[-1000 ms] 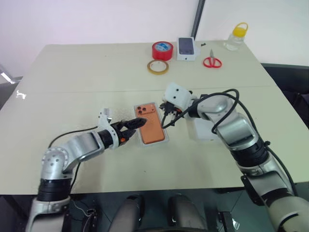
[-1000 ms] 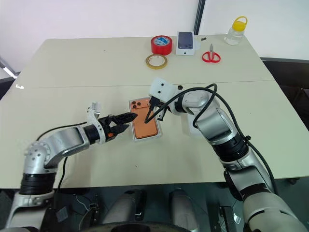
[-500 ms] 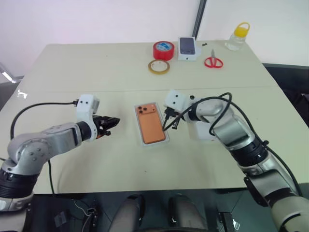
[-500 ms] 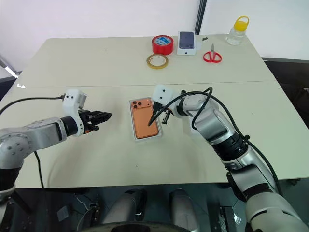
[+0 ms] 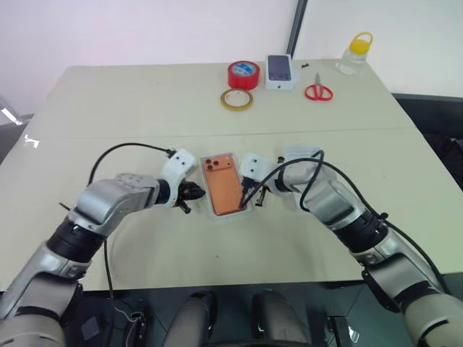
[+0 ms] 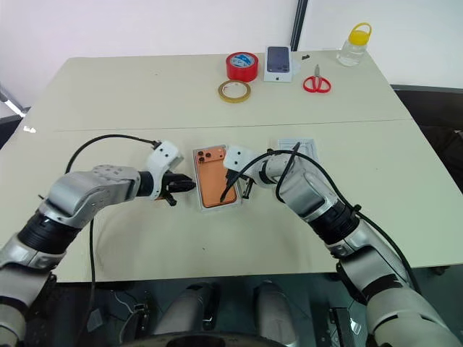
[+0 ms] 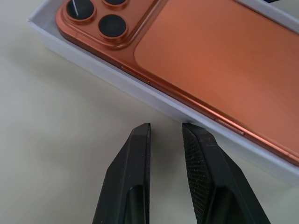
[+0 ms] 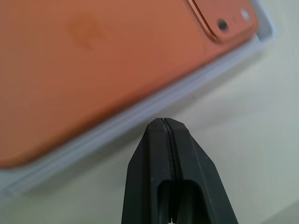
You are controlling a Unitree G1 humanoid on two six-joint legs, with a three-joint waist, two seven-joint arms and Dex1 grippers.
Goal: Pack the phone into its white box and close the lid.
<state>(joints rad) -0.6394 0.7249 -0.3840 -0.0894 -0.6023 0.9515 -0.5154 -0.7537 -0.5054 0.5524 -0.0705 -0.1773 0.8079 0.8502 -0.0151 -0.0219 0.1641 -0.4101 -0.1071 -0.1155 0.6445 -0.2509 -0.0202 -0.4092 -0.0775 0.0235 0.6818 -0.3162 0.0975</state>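
Observation:
The orange phone (image 5: 226,186) lies camera-side up in the white box (image 5: 233,214) at the table's middle. My left gripper (image 5: 199,192) sits just left of the box. In the left wrist view its fingers (image 7: 140,154) stand a narrow gap apart, empty, tips at the box's white rim (image 7: 140,91) beside the phone (image 7: 210,60). My right gripper (image 5: 248,201) is shut at the box's right side, its joined tip (image 8: 163,121) close to the rim (image 8: 140,114). The lid (image 5: 300,153), a white shell, lies right of the box, partly hidden by my right forearm.
Along the far edge stand a red tape roll (image 5: 244,75), a yellowish tape ring (image 5: 236,100), a small white box picturing a dark phone (image 5: 281,71), red scissors (image 5: 317,91) and a yellow-capped bottle (image 5: 352,54). Cables loop over both arms.
My left gripper swung out to the left, then came back to the box's left side with the wrist rolled and the fingers narrowed. My right gripper sank beside the box's right edge, staying shut.

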